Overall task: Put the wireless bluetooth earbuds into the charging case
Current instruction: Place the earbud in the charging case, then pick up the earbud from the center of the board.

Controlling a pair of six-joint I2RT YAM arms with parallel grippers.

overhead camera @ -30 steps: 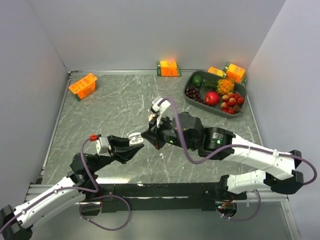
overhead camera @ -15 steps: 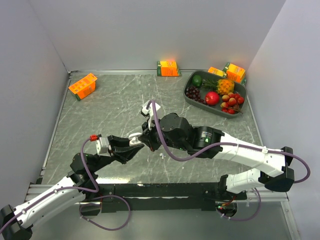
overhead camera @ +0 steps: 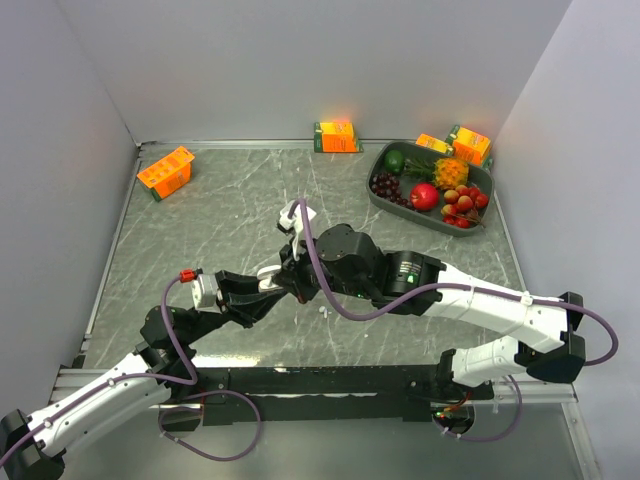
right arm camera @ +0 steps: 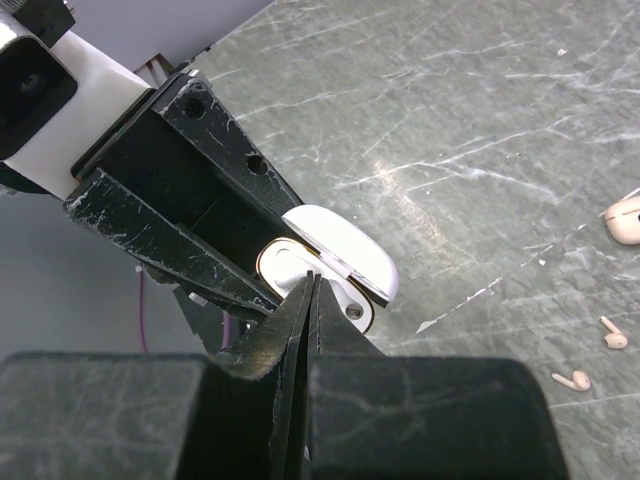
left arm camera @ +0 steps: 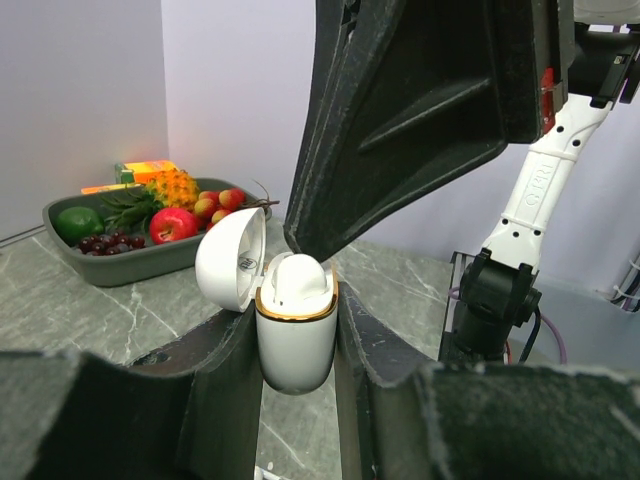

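Left gripper (overhead camera: pixel 268 284): clamped on open charging case (left arm camera: pixel 296 340), case upright between both fingers, lid (left arm camera: pixel 232 262) swung back. Right gripper (right arm camera: pixel 311 290): fingers pressed together, nothing seen between them, tips just above case mouth. One earbud (left arm camera: pixel 297 280) seated in case right under those tips; contact unclear. Two loose earbuds (right arm camera: pixel 615 338) (right arm camera: pixel 572 380) flat on marble table (right arm camera: pixel 480 90), well apart from both grippers.
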